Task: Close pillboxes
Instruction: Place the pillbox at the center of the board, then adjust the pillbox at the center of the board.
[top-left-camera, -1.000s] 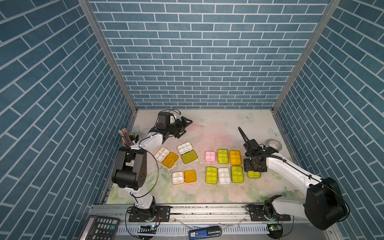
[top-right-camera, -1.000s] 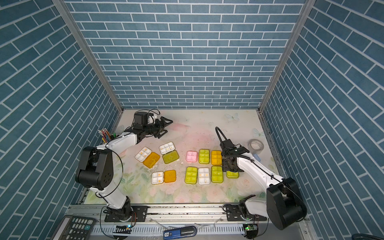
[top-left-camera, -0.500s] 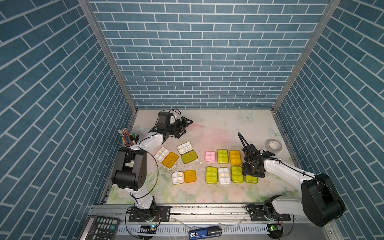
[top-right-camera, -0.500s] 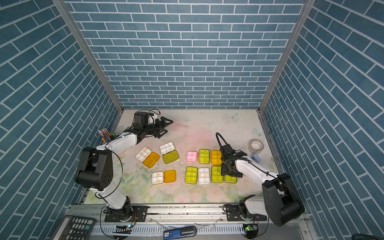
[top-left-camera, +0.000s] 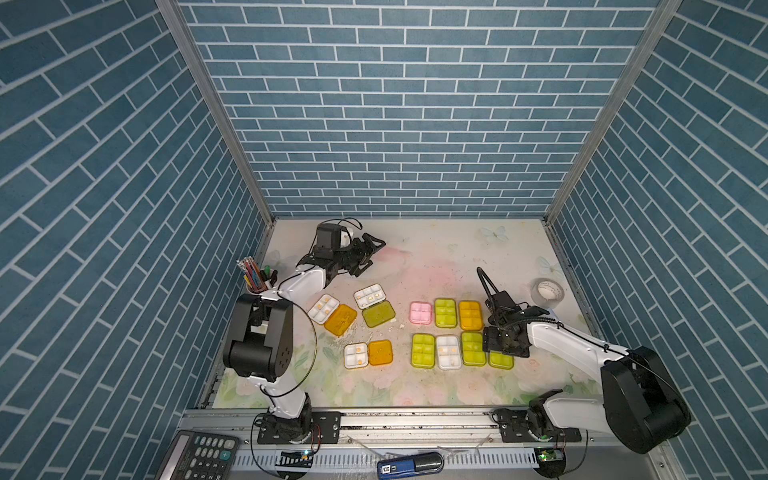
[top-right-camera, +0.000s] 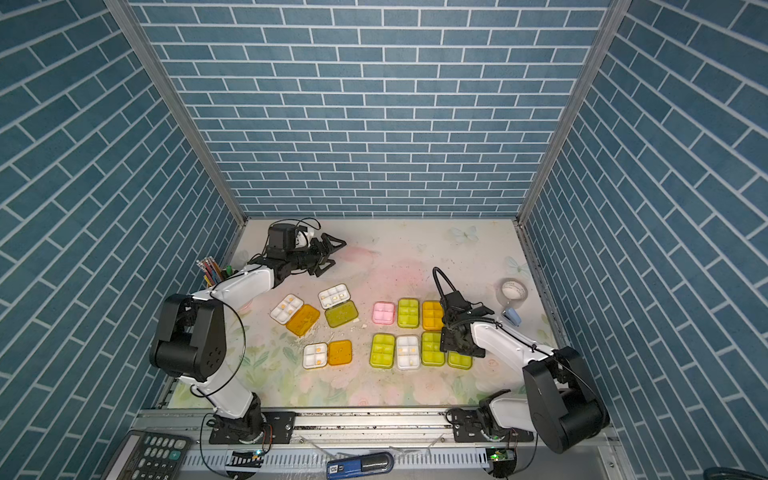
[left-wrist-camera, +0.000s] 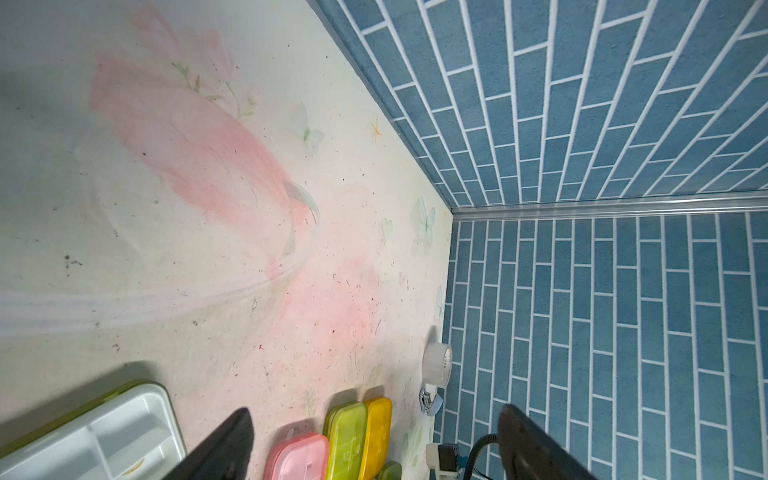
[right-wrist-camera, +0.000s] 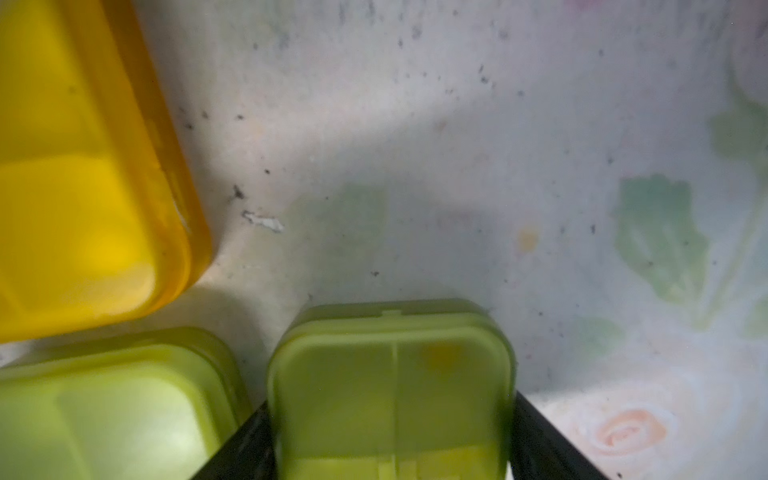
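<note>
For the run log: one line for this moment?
right hand astride closed green pillbox | left hand open, empty | three pillboxes unclosed

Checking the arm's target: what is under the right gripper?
A closed yellow-green pillbox; the right gripper straddles it. An orange spot shows through its lid. In both top views the gripper covers its far part.

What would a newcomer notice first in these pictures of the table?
The bright block of closed pillboxes mid-table draws the eye, with the right gripper straddling a green pillbox at the near row's right end. Left of it three open pillboxes lie with lids flat, and the left gripper hangs open near the back wall.
</note>
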